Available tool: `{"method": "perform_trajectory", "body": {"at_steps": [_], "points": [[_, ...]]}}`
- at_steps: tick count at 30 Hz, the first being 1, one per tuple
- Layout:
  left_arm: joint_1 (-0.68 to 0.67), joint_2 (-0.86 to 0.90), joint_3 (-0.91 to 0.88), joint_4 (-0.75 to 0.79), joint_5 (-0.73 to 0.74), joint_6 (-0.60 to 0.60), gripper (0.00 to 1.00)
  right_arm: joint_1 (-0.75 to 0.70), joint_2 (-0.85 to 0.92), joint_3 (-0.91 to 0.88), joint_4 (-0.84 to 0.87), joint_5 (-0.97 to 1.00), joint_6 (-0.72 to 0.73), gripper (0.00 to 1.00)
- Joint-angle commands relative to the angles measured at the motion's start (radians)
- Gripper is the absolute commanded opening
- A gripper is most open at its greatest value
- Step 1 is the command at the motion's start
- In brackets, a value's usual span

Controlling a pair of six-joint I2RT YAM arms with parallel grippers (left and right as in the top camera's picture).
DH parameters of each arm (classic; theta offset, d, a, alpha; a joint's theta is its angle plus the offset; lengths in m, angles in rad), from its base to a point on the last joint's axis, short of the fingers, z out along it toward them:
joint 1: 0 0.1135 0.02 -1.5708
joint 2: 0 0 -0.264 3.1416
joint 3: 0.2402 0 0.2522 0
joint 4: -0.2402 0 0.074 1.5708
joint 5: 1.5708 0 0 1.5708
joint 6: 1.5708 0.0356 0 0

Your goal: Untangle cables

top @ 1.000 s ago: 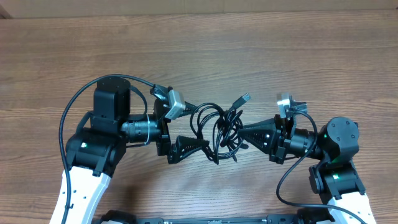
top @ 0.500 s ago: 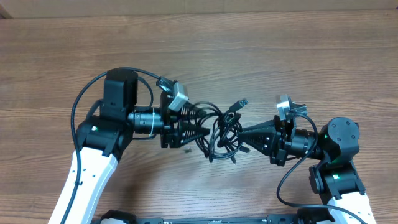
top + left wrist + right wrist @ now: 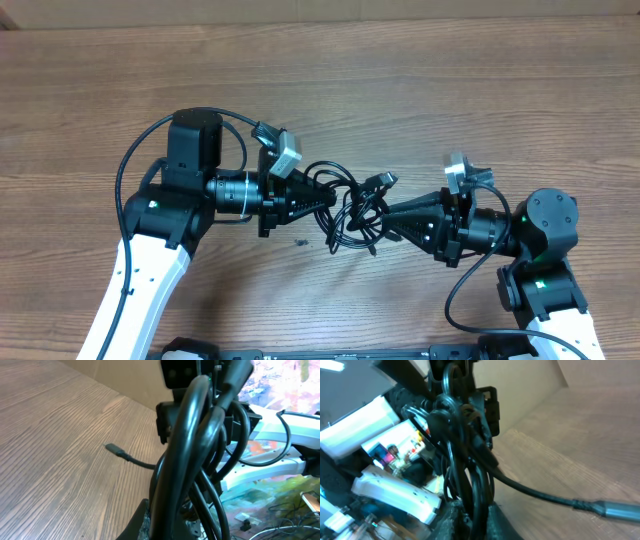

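The cables (image 3: pixel 355 210) form a black knot of loops hanging between my two grippers over the wooden table (image 3: pixel 320 90). One plug end (image 3: pixel 384 179) sticks out at the knot's upper right. My left gripper (image 3: pixel 328 200) is shut on the knot's left side. In the left wrist view the cables (image 3: pixel 185 460) rise thickly out of the left gripper (image 3: pixel 170 527), and a plug (image 3: pixel 112 448) hangs above the wood. My right gripper (image 3: pixel 386 215) holds the right side. In the right wrist view the cables (image 3: pixel 465 450) run down between the fingers of the right gripper (image 3: pixel 472 517).
The bare wooden table (image 3: pixel 500 80) stretches behind and to both sides of the arms. A plug on a free strand (image 3: pixel 615 510) trails to the right in the right wrist view. Each wrist view shows the opposite arm (image 3: pixel 280 465) close behind the knot.
My left gripper swung up and right into the knot's left side and closed on it. The knot shifted slightly and the upper plug end dropped a little. The right arm stayed put.
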Motion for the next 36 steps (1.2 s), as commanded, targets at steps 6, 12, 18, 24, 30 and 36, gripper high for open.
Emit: {"method": "perform_trajectory", "body": {"at_steps": [6,12,18,24,30,36], "points": [[0.006,0.006,0.023,0.01,0.071,-0.021,0.04,-0.003,-0.003,0.011,-0.055,0.095,0.001,1.0],[0.08,0.006,0.023,0.01,0.071,-0.1,0.04,-0.003,-0.003,0.011,-0.145,0.21,0.001,1.0],[0.216,0.006,0.023,0.008,0.072,-0.243,0.04,-0.003,-0.003,0.011,-0.175,0.273,0.003,1.0],[0.264,0.006,0.023,0.012,0.071,-0.381,0.04,-0.003,-0.003,0.011,-0.18,0.301,0.054,1.0],[0.266,0.006,0.023,0.104,0.055,-0.622,0.04,-0.003,-0.003,0.011,-0.18,0.299,0.054,1.0],[0.265,0.006,0.023,0.145,-0.136,-1.214,0.04,-0.003,-0.003,0.011,-0.174,0.27,0.054,1.0]]}}
